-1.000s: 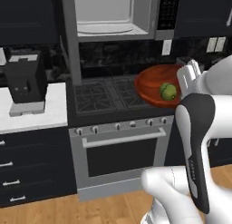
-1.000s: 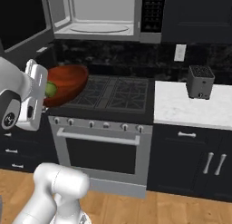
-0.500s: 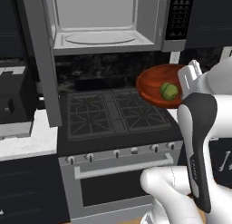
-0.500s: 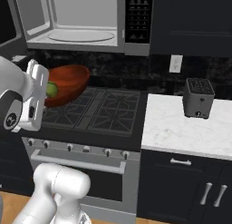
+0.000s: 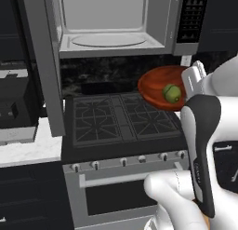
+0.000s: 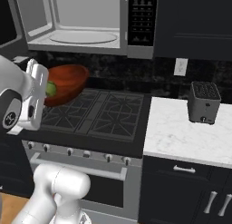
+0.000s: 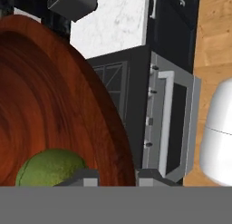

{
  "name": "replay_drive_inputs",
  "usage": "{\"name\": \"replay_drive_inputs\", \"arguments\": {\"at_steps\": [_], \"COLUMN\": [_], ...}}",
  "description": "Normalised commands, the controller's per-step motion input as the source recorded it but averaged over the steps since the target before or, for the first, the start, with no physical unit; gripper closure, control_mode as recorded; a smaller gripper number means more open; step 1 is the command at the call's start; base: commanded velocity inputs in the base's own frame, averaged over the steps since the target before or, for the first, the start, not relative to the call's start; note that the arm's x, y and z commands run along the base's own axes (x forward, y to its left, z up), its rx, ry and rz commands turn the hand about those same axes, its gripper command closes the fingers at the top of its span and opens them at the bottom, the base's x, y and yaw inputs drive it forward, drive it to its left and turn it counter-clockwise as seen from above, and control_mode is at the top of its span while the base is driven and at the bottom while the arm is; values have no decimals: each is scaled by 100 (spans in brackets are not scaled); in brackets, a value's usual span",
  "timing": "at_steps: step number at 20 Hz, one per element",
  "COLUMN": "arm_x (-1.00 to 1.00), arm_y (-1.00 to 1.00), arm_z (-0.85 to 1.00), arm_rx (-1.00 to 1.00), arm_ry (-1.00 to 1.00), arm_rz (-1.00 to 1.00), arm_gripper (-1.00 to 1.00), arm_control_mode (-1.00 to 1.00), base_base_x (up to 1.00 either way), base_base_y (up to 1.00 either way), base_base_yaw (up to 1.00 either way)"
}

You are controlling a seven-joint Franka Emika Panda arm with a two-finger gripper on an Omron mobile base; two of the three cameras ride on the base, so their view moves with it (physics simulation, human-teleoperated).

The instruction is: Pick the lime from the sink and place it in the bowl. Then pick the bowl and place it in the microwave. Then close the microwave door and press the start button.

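Observation:
The reddish-brown bowl (image 5: 157, 84) hangs tilted above the right side of the stove, with the yellow-green lime (image 5: 172, 92) lying inside it. My gripper (image 5: 189, 87) is shut on the bowl's rim. From the other side the bowl (image 6: 69, 81), the lime (image 6: 51, 88) and the gripper (image 6: 42, 90) appear at the left. In the hand view the fingertips (image 7: 86, 178) straddle the rim of the bowl (image 7: 54, 100) beside the lime (image 7: 49, 167). Above the bowl, the microwave (image 5: 109, 40) stands open, its door (image 5: 42, 61) swung out to the left. The sink is out of view.
A gas stove (image 5: 120, 117) with an oven below lies under the bowl. The microwave's button panel (image 6: 140, 17) is at its right. A small grey toaster (image 6: 203, 102) stands on the marble counter (image 6: 181, 136). A dark appliance (image 5: 14, 105) sits left of the stove.
The base has driven closer, so the microwave and stove loom larger and have shifted in both views. The bowl with the lime stays held in the gripper.

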Motion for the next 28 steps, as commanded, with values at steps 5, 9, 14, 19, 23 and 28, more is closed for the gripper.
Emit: {"name": "replay_drive_inputs", "arguments": {"at_steps": [5, 9, 14, 19, 23, 28], "arm_x": [35, 95, 100, 100, 100, 100], "arm_y": [15, 18, 23, 26, 15, 4], "arm_z": [51, 78, 56, 21, 0, 0], "arm_rx": [0, 0, 1, 2, 1, 0], "arm_ry": [-13, -4, 0, 0, 0, 0], "arm_rz": [1, 0, 0, 2, 3, 0], "arm_gripper": [100, 100, 100, 100, 100, 100], "arm_control_mode": [-100, -100, -100, -100, -100, -100], "base_base_x": [0, 0, 0, 0, 0, 0], "base_base_y": [0, 0, 0, 0, 0, 0], "base_base_yaw": [0, 0, 0, 0, 0, 0]}}
